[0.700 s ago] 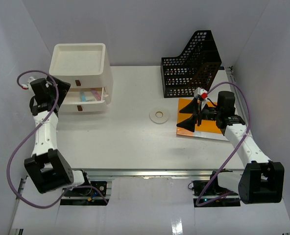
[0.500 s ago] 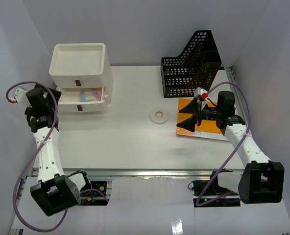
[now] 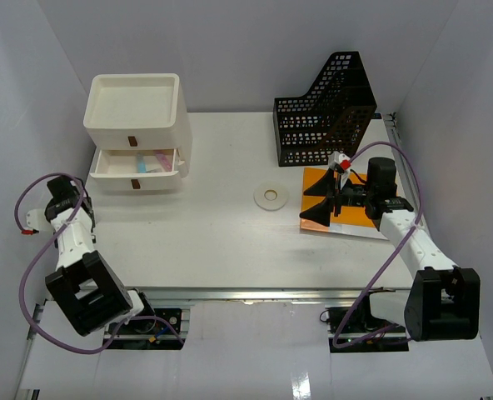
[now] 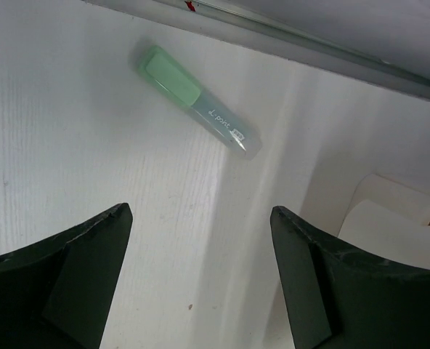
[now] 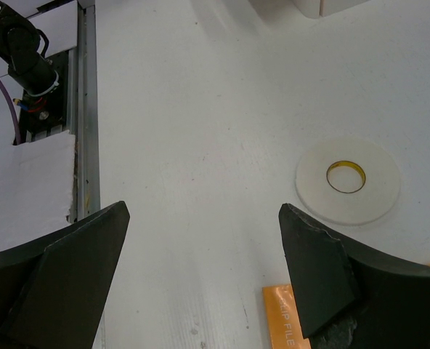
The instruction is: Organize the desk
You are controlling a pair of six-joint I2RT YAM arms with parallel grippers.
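Got the desk (image 3: 213, 242) filling the whole floor between the white walls (image 3: 230, 50), metal rail (image 3: 255, 293) running along the near edge. On it, back left: white two-drawer box (image 3: 136, 108), bottom drawer pulled out with something pink and something light blue inside, too small to name. Back right: black mesh file holder (image 3: 326, 112), standing upright. Just in front of that, flat on the desk, an orange file (image 3: 359, 218). Roughly mid-desk, between box and file, a white tape roll (image 3: 271, 197) lying flat, apart from both.

Right gripper (image 3: 320, 204) hanging over the left end of the orange file, pointed toward the tape roll, jaws spread wide and gripping nothing. Same story from its wrist cam: bare desk between the fingers (image 5: 55, 283), tape roll off to the right, corner of the orange file at the bottom.

Left arm (image 3: 67, 242) folded up by the left wall, near the front corner. Left gripper (image 4: 200, 218) also gaping wide, nothing held. Looking down at a green highlighter (image 4: 193, 98) lying slantwise on the white surface, close to a strip of metal rail, well clear of the gripper. Hidden in the top view, that highlighter.
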